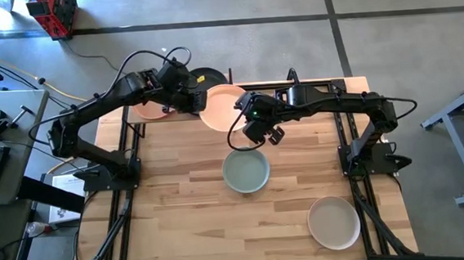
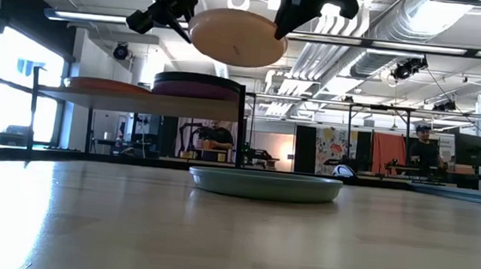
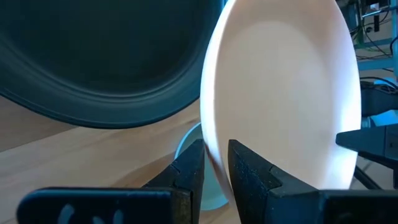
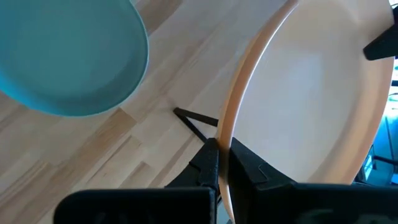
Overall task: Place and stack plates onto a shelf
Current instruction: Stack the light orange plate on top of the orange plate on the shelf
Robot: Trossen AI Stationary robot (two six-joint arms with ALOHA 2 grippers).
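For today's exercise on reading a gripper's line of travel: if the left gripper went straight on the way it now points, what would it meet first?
The left gripper is still part open around the rim of the peach plate, so that plate lies first in its line. Beyond it, the right gripper grips the opposite rim; depth past the plate is unclear.

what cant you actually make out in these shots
- How many plates are on the light-wood shelf: in the high view the left gripper and arm cover them; the low view shows them only edge-on.
- Round black plate: mostly hidden behind the held round peach plate in the high view.
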